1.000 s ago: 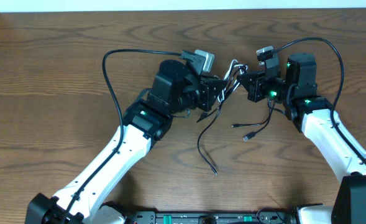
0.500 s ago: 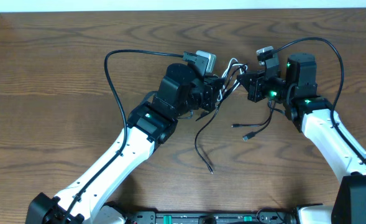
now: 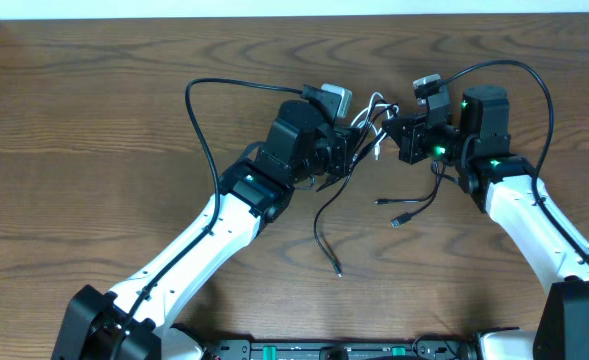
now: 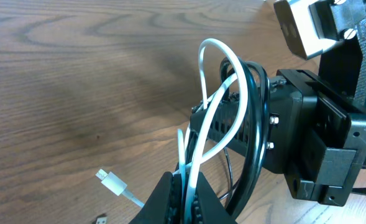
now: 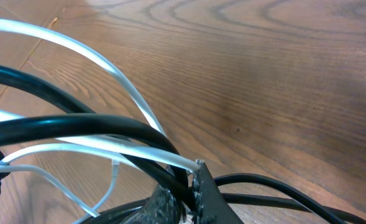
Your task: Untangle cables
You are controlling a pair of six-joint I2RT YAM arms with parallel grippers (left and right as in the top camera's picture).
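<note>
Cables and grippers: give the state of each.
Thin white cord, looped and tangled with the black one, held up.
Thin black cord, tangled in those loops, tail trailing on the wooden table.
Left gripper, shut on the white cord.
Right gripper, shut on both cords.

Thin white cable (image 3: 375, 101) and black cable (image 3: 318, 228) loop tangled together, ends trailing down.
</note>
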